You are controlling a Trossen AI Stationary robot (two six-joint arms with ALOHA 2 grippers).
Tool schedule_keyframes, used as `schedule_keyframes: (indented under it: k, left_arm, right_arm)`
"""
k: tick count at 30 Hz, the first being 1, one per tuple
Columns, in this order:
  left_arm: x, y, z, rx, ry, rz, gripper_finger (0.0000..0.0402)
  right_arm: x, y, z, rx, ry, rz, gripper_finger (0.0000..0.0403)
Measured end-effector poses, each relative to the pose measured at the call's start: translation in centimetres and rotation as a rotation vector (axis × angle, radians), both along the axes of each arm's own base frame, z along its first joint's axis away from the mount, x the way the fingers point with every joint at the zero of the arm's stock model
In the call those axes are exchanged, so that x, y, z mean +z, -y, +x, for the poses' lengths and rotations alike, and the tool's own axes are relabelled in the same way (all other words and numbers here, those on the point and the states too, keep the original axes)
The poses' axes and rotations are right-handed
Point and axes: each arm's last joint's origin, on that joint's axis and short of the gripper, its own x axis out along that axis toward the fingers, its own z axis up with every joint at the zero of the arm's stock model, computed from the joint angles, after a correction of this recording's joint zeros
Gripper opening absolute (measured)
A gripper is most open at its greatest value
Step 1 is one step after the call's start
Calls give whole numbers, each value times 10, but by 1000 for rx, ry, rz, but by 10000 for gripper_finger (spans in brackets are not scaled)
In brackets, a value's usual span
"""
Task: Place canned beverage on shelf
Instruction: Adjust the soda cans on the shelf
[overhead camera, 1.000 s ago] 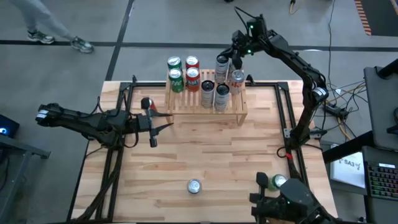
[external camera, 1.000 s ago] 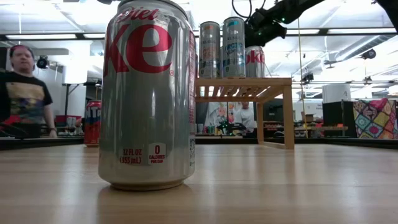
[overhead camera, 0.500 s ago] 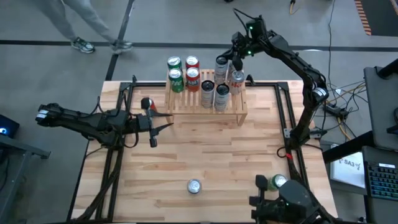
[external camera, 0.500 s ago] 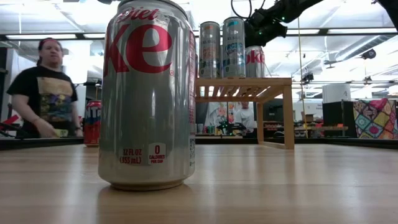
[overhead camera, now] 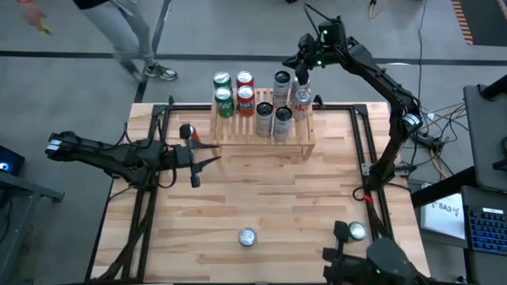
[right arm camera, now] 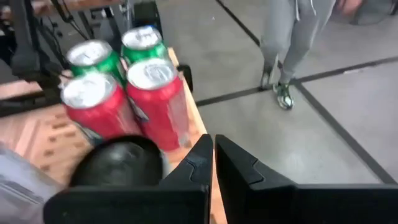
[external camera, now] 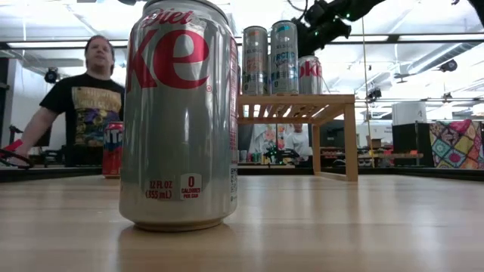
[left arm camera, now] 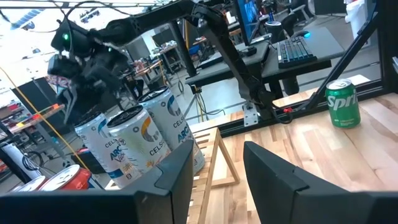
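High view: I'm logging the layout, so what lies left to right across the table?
Left gripper → green cans → red cans → silver cans → right gripper

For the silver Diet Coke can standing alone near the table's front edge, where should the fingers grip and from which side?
Grip the Diet Coke can around its straight cylindrical wall at mid-height, probably coming in level from the side. It stands upright, with bare table all around, so either arm's approach looks unobstructed.
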Motion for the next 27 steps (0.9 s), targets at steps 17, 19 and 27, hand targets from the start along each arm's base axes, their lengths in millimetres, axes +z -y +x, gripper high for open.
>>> schedule_keyframes:
  k: [17, 19, 27]
  left_arm:
    - [0, 0, 0, 0, 6, -34, 125]
    - [0, 0, 0, 0, 6, -34, 125]
    - [0, 0, 0, 0, 6, -34, 125]
  right_arm:
    - [32, -85, 33, -202, -116, -107, 9]
    - [30, -93, 39, -244, -144, -108, 9]
    - [29, -113, 51, -389, -180, -122, 9]
